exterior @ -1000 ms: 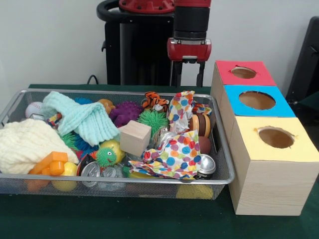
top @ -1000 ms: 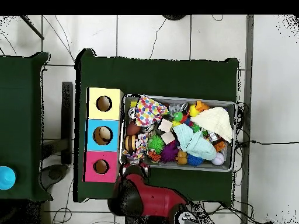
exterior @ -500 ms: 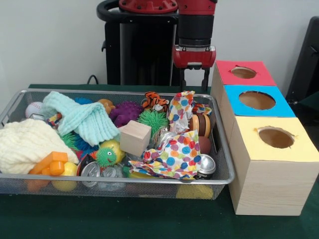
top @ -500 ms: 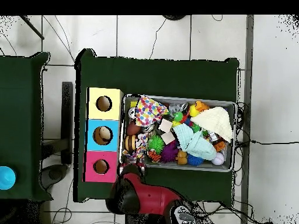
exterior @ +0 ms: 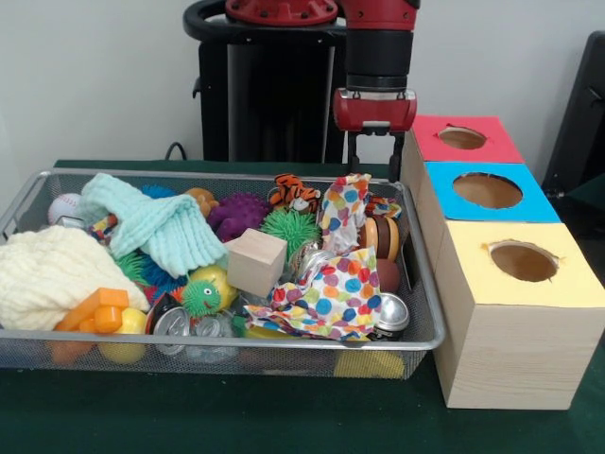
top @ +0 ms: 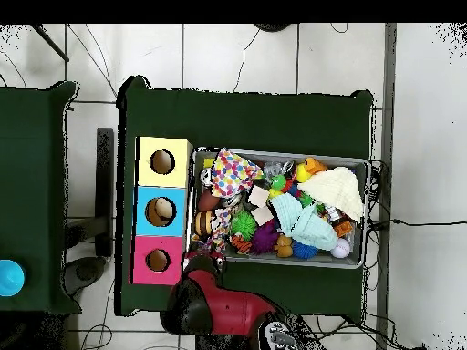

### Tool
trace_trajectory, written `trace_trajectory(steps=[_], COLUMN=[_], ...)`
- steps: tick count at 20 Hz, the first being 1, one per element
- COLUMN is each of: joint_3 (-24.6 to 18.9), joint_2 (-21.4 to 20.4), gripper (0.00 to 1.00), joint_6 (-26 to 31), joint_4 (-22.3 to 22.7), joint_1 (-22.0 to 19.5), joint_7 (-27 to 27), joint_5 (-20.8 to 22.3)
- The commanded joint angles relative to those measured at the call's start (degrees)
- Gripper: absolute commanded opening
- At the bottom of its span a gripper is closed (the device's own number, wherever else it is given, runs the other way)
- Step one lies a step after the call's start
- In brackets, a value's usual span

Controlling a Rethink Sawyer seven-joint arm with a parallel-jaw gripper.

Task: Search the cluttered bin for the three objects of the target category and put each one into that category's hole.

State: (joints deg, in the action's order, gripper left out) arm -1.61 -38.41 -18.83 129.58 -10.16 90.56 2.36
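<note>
Bin (exterior: 416, 336) is a wire mesh tray sitting on the green surface (exterior: 189, 416), taking up most of the left and middle, and it's packed. Right at its near edge there are a couple of silver cans (exterior: 184, 326), an orange block piece (exterior: 99, 309) and a fuzzy green ball with googly eyes (exterior: 201, 297). Cream knit cloth (exterior: 47, 274) fills the near left corner. A polka-dot cloth (exterior: 331, 293) is draped over stuff toward the near right, with another can (exterior: 389, 314) just beside it at the right wall. Plain wooden cube (exterior: 255, 262) sits about mid-bin, tilted a bit. Behind that, a mint knit cloth (exterior: 156, 227), a spiky green ball (exterior: 290, 230), a spiky purple ball (exterior: 236, 213), and at the far edge a little tiger plush (exterior: 293, 192) plus a white baseball (exterior: 64, 206) in the far left corner.

Just right of the bin stands the wooden box row, touching or nearly touching its right wall: yellow hole box (exterior: 525, 260) nearest, then blue (exterior: 487, 190), then red (exterior: 461, 138) farthest.

Claw (exterior: 374, 156) hangs above the far right corner of the bin, next to the red box, fingers spread apart with nothing between them.
</note>
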Motion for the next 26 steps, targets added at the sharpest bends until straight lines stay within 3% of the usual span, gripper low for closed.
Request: trace_trajectory(steps=[1,13,26], joint_3=[1.6,8.7,8.7], joint_2=[-0.8,1.2,6.4], gripper=[1.00,1.00,1.00], joint_6=[-5.1,-3.6,-6.5], joint_4=[-7.0,-9.8,-12.5], joint_1=[1.3,6.6,6.5], joint_7=[12.8,9.0,11.6], joint_5=[-4.7,-7.7,-7.0])
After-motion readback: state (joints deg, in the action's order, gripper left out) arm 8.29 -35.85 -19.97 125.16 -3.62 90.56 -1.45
